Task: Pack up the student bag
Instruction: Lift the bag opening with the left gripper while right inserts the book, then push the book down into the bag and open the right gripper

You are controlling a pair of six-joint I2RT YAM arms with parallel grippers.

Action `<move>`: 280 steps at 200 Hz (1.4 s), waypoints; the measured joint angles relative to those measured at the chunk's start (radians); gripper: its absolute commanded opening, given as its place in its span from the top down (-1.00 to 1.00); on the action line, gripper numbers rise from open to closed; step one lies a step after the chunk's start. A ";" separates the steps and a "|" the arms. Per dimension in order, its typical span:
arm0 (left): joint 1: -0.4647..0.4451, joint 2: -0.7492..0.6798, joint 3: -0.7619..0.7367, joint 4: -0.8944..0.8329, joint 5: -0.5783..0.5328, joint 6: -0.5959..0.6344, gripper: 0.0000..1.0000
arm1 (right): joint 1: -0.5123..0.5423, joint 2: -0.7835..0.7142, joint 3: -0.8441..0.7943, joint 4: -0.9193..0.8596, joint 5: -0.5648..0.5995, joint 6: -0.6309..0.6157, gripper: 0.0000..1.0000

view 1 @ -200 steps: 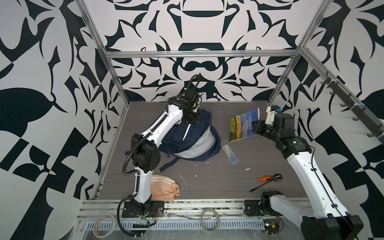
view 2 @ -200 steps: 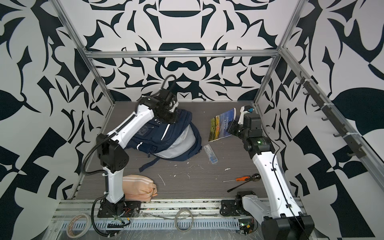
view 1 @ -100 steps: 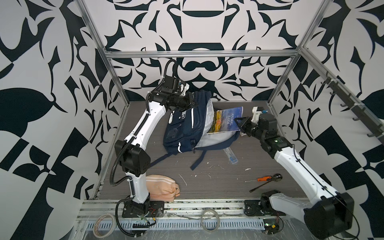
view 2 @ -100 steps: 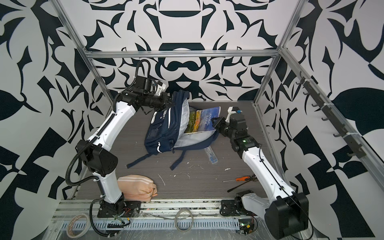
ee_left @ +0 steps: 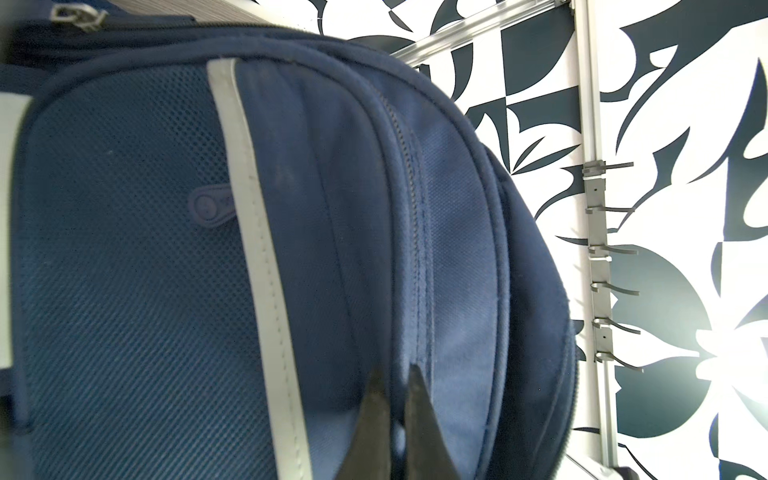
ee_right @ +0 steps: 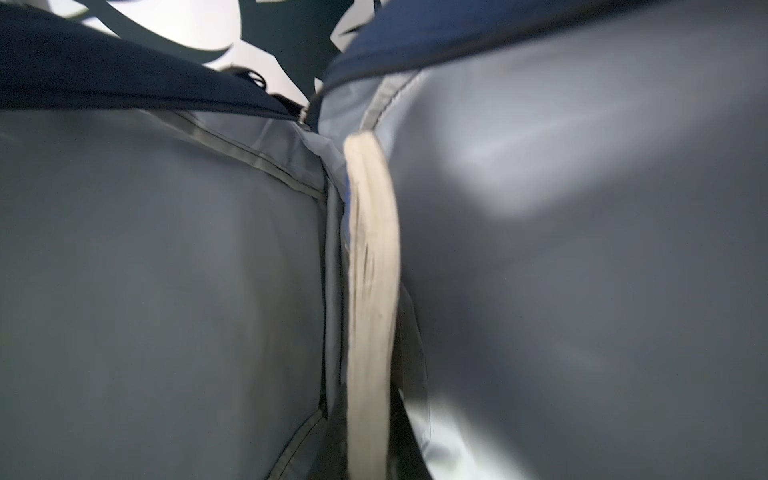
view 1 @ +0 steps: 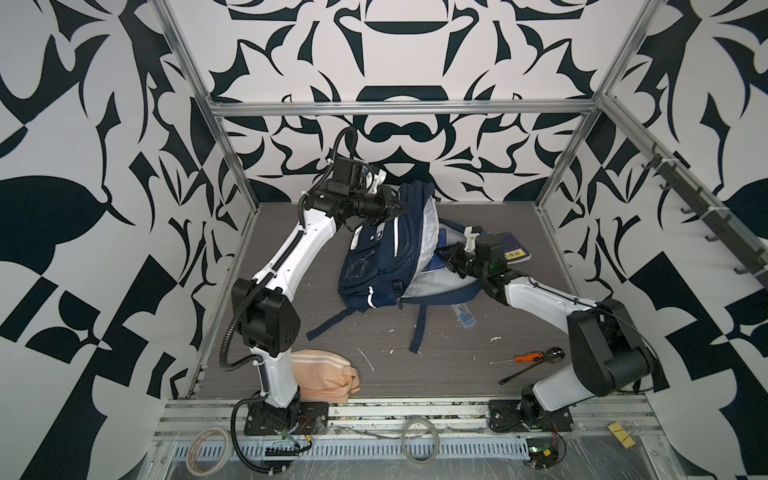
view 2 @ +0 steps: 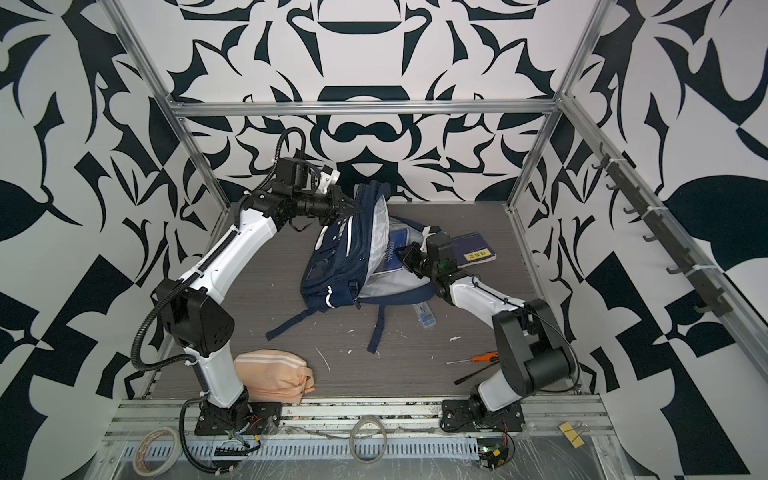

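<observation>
The student bag [view 1: 374, 266] [view 2: 332, 266] stands half-raised near the back middle of the bench [view 1: 415, 374]. Its base rests on the grey surface and its top is lifted toward the back wall. The front panel faces left, and the main compartment gapes to the right, showing light grey lining. The left jaws, at the end of the left arm [view 1: 299, 249], are closed tight on a fold of navy fabric at the bag's top. In the left wrist view the two dark tips meet on the cloth beside a zip line and a white reflective stripe [ee_left: 257, 249]. The right jaws, on the right arm [view 1: 536, 295], reach into the open mouth from the right. They are closed thin on a blue paperback [view 2: 392, 251] lettered "ANIMAL", which sits partly inside the compartment. The right wrist view shows its cream page edge [ee_right: 370, 291] between walls of lining, with the dark jaw tips on either side of it at the bottom. Dark straps [view 1: 417, 328] trail from the bag toward the front of the bench. A dark blue book [view 1: 515, 249] with a yellow label lies flat just behind the right wrist. A small clear plastic case [view 1: 465, 318] lies below the bag's open side. An orange-handled screwdriver [view 1: 525, 358] and a dark tool [view 1: 523, 372] lie near the right arm's base. A peach-pink striped pouch [view 1: 324, 380] sits at the front left, against the left arm's base.
</observation>
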 measured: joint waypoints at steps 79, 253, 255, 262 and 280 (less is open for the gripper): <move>-0.007 -0.013 -0.071 0.094 0.007 -0.070 1.00 | 0.092 0.280 0.181 0.155 -0.056 0.001 1.00; 0.080 -0.081 -0.114 -0.100 -0.055 0.133 1.00 | -0.117 -0.140 0.110 -0.096 -0.035 -0.056 -0.66; 0.080 -0.081 -0.114 -0.106 -0.056 0.138 1.00 | -0.122 -0.151 0.110 -0.109 -0.032 -0.062 -0.67; 0.081 -0.081 -0.117 -0.118 -0.063 0.152 1.00 | -0.143 -0.188 0.112 -0.163 -0.024 -0.085 -0.71; 0.081 -0.087 -0.165 -0.106 -0.074 0.173 1.00 | -0.207 -0.262 0.134 -0.330 0.002 -0.156 -0.60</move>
